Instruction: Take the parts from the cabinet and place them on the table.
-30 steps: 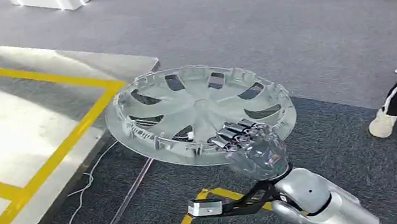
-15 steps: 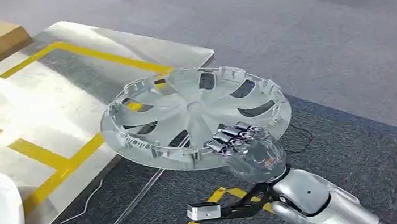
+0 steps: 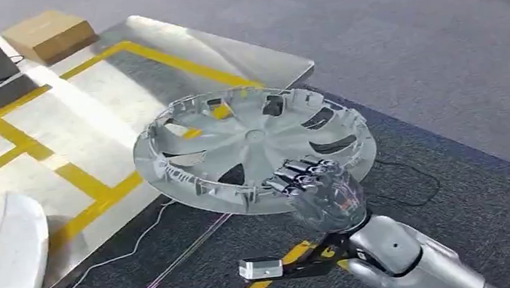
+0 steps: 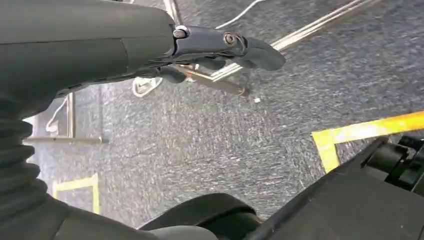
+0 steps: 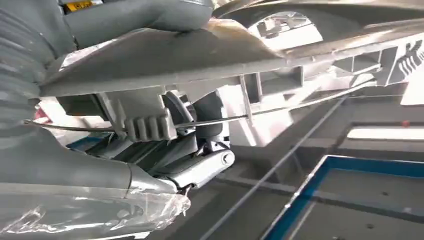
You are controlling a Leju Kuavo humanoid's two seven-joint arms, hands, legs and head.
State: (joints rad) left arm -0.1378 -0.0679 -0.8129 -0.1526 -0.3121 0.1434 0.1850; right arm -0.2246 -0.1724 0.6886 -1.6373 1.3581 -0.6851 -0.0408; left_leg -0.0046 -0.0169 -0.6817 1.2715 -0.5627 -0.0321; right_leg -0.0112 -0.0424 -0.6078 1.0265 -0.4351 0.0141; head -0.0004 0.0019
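Your right hand (image 3: pixel 316 188) grips the round silver plastic wheel cover (image 3: pixel 252 144) by its near rim, level above the carpet beside the yellow-taped steel table (image 3: pixel 154 61). Left hand (image 4: pixel 220 47) hangs empty, fingers loosely curled. Carry step: next, bring it over the tabletop and lower it.

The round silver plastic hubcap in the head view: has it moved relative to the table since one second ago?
Yes. The round silver plastic hubcap, held by the right hand, now overlaps the metal table's yellow-taped corner; earlier it hung beside the table over carpet. The camera also turned.
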